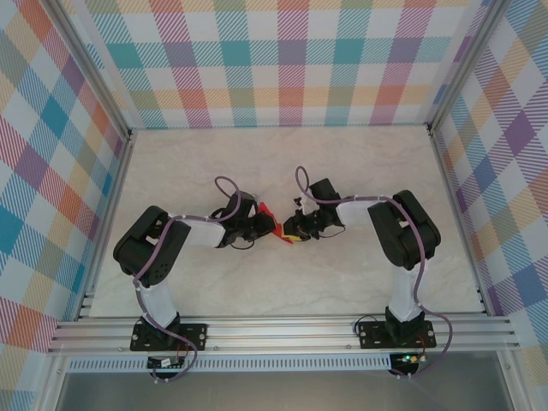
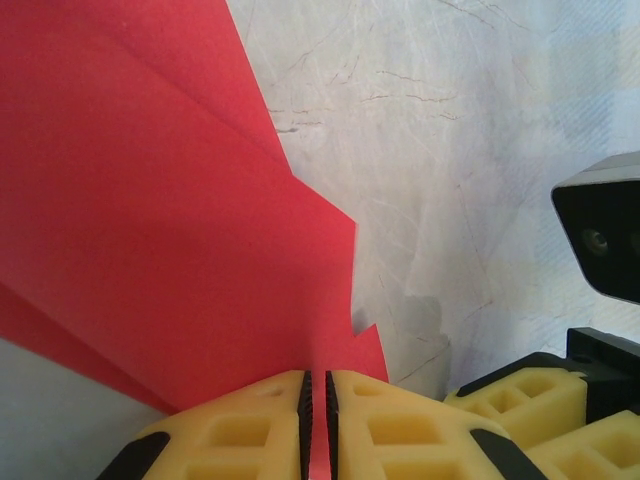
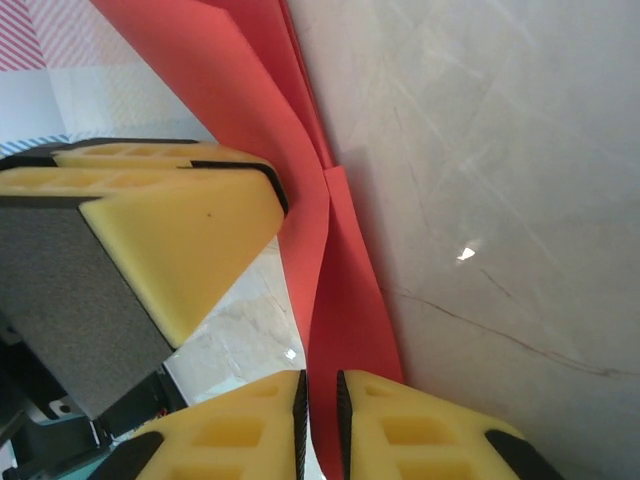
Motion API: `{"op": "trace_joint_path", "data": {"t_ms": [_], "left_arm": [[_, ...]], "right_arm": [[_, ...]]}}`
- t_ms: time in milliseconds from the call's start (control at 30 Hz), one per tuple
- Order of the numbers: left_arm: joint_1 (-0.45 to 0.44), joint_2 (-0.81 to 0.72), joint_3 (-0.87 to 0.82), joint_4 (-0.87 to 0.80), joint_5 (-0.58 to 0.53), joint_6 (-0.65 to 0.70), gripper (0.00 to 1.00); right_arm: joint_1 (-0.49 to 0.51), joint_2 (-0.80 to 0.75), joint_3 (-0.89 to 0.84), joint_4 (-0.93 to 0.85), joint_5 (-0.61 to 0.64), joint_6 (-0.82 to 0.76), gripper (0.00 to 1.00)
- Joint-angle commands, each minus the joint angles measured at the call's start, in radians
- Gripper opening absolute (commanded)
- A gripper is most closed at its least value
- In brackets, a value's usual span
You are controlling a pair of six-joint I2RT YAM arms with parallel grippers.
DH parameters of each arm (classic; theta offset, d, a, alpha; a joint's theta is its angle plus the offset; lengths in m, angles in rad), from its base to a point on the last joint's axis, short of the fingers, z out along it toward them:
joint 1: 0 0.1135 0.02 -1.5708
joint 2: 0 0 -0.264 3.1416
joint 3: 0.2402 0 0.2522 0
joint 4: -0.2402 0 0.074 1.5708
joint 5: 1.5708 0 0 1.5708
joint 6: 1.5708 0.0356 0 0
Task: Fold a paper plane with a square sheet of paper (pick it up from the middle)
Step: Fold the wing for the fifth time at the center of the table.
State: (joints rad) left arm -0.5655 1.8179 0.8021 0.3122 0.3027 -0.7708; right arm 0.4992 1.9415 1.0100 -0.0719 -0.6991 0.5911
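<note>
The sheet of paper (image 1: 269, 211) is bright red, folded into creased layers, and held up between both arms over the middle of the table. In the left wrist view the paper (image 2: 150, 220) fans out up and to the left, and my left gripper (image 2: 318, 385) is shut on its lower edge. In the right wrist view a narrow band of the paper (image 3: 345, 300) runs down between the black pads of my right gripper (image 3: 320, 385), which is shut on it. From above, the left gripper (image 1: 267, 224) and the right gripper (image 1: 294, 233) stand tip to tip.
The pale marble table (image 1: 282, 163) is walled by plaid panels (image 1: 282, 60) at the back and sides. A metal rail (image 1: 282, 330) with both arm bases runs along the near edge. The right gripper's yellow fingers (image 2: 520, 400) sit close beside the left jaws.
</note>
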Motion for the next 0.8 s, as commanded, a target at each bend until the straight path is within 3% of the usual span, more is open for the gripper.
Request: {"op": "trace_joint_path", "data": {"t_ms": [0, 400, 633, 767], "left_arm": [[-0.008, 0.032, 0.006, -0.079, -0.052, -0.009, 0.16], [-0.007, 0.047, 0.019, -0.100, -0.074, -0.008, 0.16], [-0.007, 0.050, 0.024, -0.117, -0.082, -0.009, 0.16], [-0.007, 0.051, 0.026, -0.120, -0.082, -0.010, 0.16]], "right_arm": [[0.006, -0.010, 0.014, -0.060, 0.036, -0.032, 0.11], [0.002, 0.012, -0.011, -0.123, 0.085, -0.023, 0.08], [0.001, -0.062, -0.007, -0.155, 0.075, -0.068, 0.17], [0.001, -0.053, -0.002, -0.181, 0.075, -0.091, 0.14]]}}
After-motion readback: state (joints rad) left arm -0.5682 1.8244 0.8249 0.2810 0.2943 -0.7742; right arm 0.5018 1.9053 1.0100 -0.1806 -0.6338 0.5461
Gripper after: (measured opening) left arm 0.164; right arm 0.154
